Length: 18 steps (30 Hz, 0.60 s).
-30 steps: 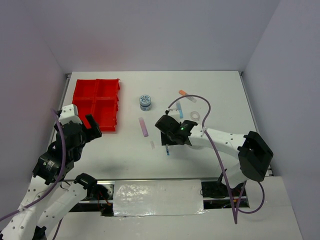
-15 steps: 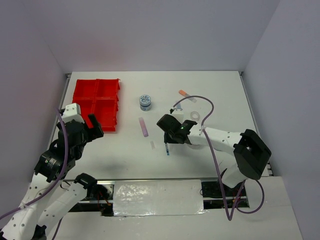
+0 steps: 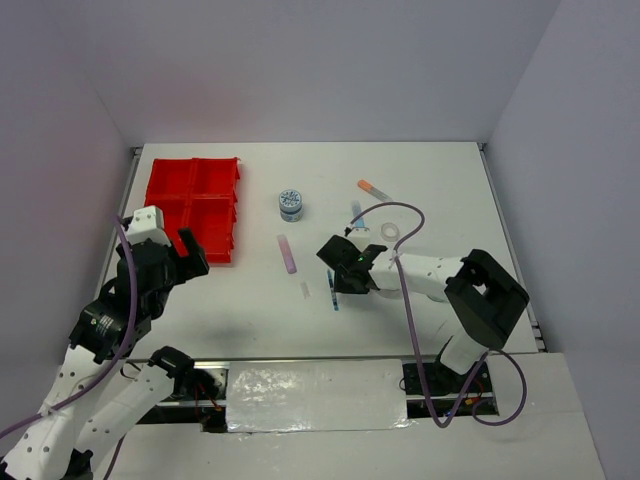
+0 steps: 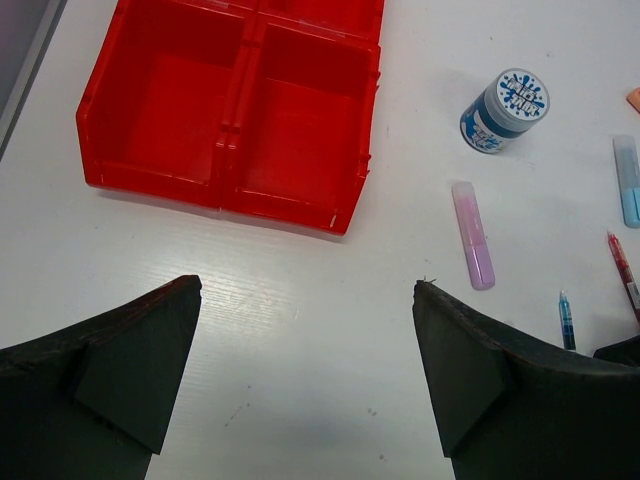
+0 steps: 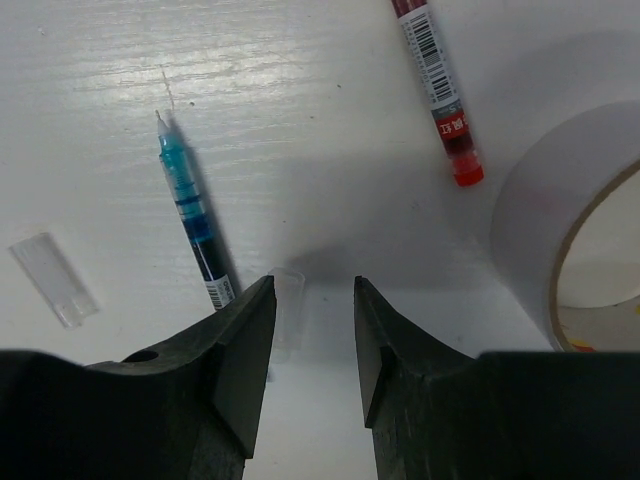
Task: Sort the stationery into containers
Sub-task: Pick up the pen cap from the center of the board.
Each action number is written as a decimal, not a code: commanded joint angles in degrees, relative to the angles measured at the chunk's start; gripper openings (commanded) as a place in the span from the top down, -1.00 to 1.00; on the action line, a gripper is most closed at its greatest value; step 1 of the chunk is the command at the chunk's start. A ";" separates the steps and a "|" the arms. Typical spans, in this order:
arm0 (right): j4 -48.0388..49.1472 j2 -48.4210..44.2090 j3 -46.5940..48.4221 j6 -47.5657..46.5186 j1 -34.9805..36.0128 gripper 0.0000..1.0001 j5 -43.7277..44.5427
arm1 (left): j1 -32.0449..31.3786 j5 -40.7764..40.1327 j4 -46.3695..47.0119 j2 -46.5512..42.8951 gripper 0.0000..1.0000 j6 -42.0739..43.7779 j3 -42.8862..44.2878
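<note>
The right gripper (image 5: 312, 300) is hovering low over the white table (image 5: 300, 120). Its black fingers are standing partly apart, with bare tabletop showing in the gap, so it is gripping nothing firmly. A small clear plastic sleeve (image 5: 288, 300) is lying in that gap, just beside one finger; whether it is being touched I cannot tell. Just ahead, a thin blue pen (image 5: 190, 215) is lying flat on one side and a thin red pen (image 5: 437, 85) on the other. A roll of clear tape (image 5: 560, 230) is sitting near the red pen's end, and a flat clear plastic piece (image 5: 55, 280) is resting near the blue pen.

The left gripper (image 4: 308, 290) is hanging wide open and empty above the table. Just beyond it, the bright red plastic tray (image 4: 280, 205) is showing two empty near compartments. Farther right, a purple short marker (image 4: 472, 235), a round blue-lidded tub (image 4: 505, 110) and a light-blue short marker (image 4: 628, 180) are lying on the table, outside the tray.
</note>
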 commanded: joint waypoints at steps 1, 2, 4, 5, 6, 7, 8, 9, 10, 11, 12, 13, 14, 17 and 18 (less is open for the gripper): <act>2.96 0.45 -0.35 0.62 -0.21 0.12 -0.13 | 0.21 0.49 2.91 0.32 -0.99 1.48 -0.33; 3.13 0.37 -0.44 0.71 -0.13 0.12 -0.14 | 0.21 0.58 3.00 0.32 -0.99 1.48 -0.33; 3.05 0.28 -0.44 0.71 -0.13 0.12 0.21 | 0.21 0.67 2.91 0.41 -0.99 1.39 -0.33; 2.96 0.10 -0.35 0.79 -0.12 0.12 0.30 | 0.21 0.67 3.00 0.49 -0.99 1.48 -0.33; 3.05 0.02 -0.44 0.79 -0.21 0.12 0.30 | 0.21 0.67 3.00 0.49 -0.99 1.57 -0.42; 3.13 0.02 -0.53 0.79 -0.21 0.12 0.13 | 0.12 0.75 3.08 0.49 -0.99 1.57 -0.33; 3.31 0.19 -0.53 0.79 -0.21 0.12 -0.22 | 0.12 0.93 3.09 0.49 -0.99 1.57 -0.33; 3.57 0.45 -0.53 0.97 -0.21 0.12 -0.31 | 0.12 0.93 3.17 0.58 -0.99 1.65 -0.42; 3.75 0.63 -0.61 0.97 -0.04 0.12 -0.57 | 0.12 1.02 3.17 0.67 -0.99 1.74 -0.33; 3.92 1.33 -0.61 1.06 -0.12 0.12 -0.84 | 0.12 1.11 3.09 0.67 -0.99 1.74 -0.33; 3.84 1.68 -0.61 1.15 -0.04 0.12 -0.93 | 0.12 1.11 3.09 0.76 -0.99 1.74 -0.42; 3.84 1.95 -0.61 1.15 -0.04 0.12 -0.84 | 0.12 1.11 3.09 0.76 -0.99 1.66 -0.42; 3.84 2.56 -0.61 1.23 -0.12 0.12 -0.75 | 0.04 1.11 3.09 0.67 -0.99 1.66 -0.42; 2.79 3.00 -0.88 2.02 -0.04 0.13 0.12 | -0.14 1.11 3.26 0.67 -0.99 1.74 -0.51; 2.26 3.09 -0.88 2.20 -0.04 0.14 0.91 | -0.31 1.19 3.17 0.67 -0.99 1.74 -0.51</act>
